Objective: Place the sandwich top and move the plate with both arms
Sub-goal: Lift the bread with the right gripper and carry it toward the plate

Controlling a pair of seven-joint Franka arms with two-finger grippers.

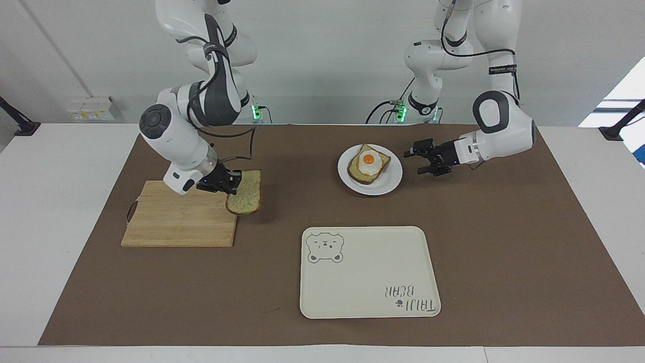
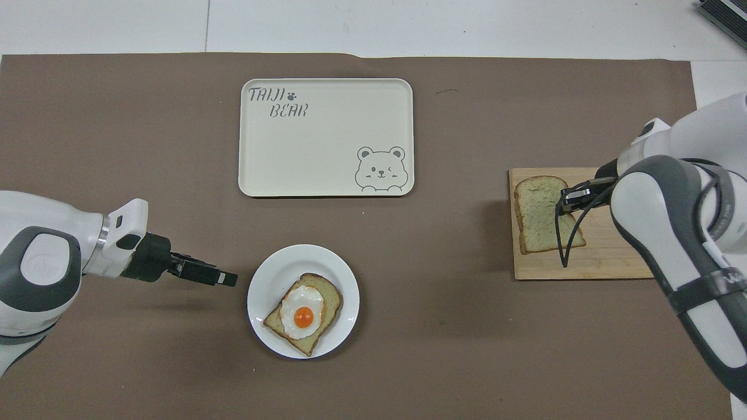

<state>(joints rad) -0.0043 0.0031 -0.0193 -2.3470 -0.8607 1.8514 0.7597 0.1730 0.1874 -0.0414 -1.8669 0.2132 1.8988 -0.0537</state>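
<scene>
The sandwich top (image 1: 244, 194), a pale speckled slice with a brown crust, hangs in my right gripper (image 1: 233, 182), which is shut on its edge. The slice is lifted over the edge of the wooden board (image 1: 171, 222) that faces the plate; it also shows in the overhead view (image 2: 540, 213), with the right gripper (image 2: 565, 198) at its side. The small white plate (image 1: 390, 184) carries a bread slice with a fried egg (image 1: 369, 164). My left gripper (image 1: 421, 161) is open, low beside the plate's rim toward the left arm's end, not touching it; the overhead view shows it too (image 2: 227, 279).
A cream rectangular tray with a bear drawing (image 1: 368, 272) lies farther from the robots than the plate (image 2: 262, 280). The board (image 2: 607, 259) lies toward the right arm's end. A brown mat covers the table.
</scene>
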